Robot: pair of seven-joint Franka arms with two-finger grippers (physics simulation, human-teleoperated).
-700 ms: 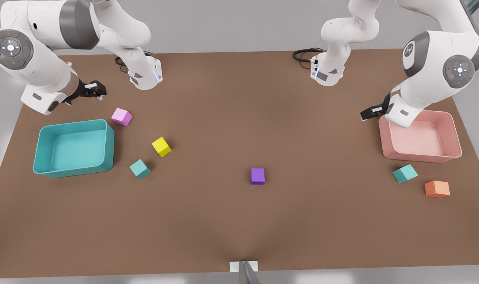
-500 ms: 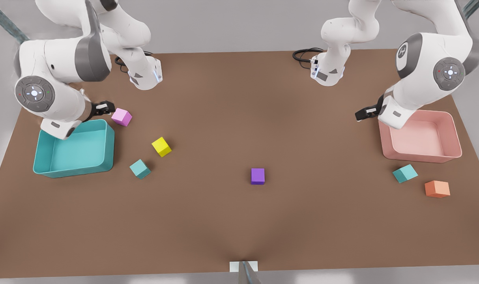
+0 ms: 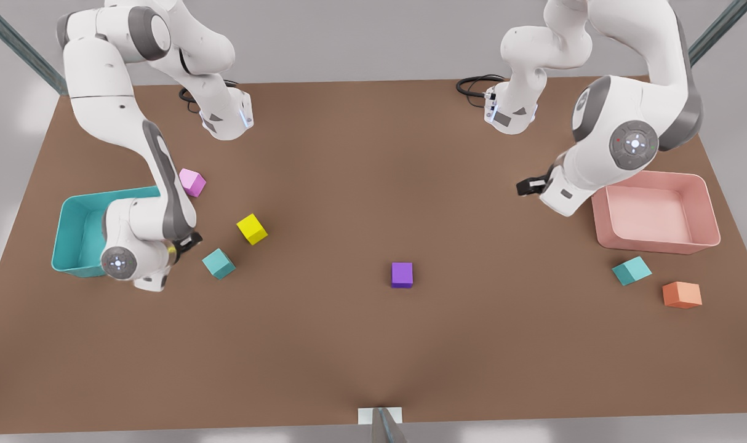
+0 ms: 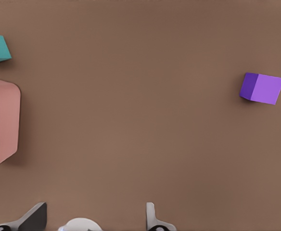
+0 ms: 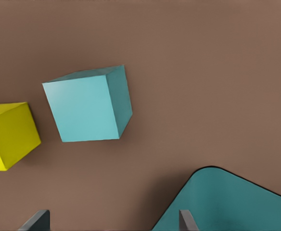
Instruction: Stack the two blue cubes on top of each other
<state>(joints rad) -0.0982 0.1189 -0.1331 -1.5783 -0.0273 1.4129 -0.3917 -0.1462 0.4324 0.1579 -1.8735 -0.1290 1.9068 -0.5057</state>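
**A:** Which step is this?

**B:** The reach. My right claw (image 3: 189, 241) hangs wide open and empty. The near cube (image 3: 218, 263) sits on the desk (image 3: 373, 344), at its 4 o'clock.

**A:** The other one?

**B:** The far cube (image 3: 632, 270) sits at 7 o'clock from the pink bin (image 3: 656, 248). My left claw (image 3: 527, 184) waits, open and empty. Next, I think, I drop over the near cube and pinch.

Soft, even overhead light fills the scene. The matte brown table (image 3: 373, 344) shows no glare, and the small purple cube (image 3: 402, 274) casts only a faint, short shadow. The white arm over the teal bin (image 3: 72, 237) looks sharp.
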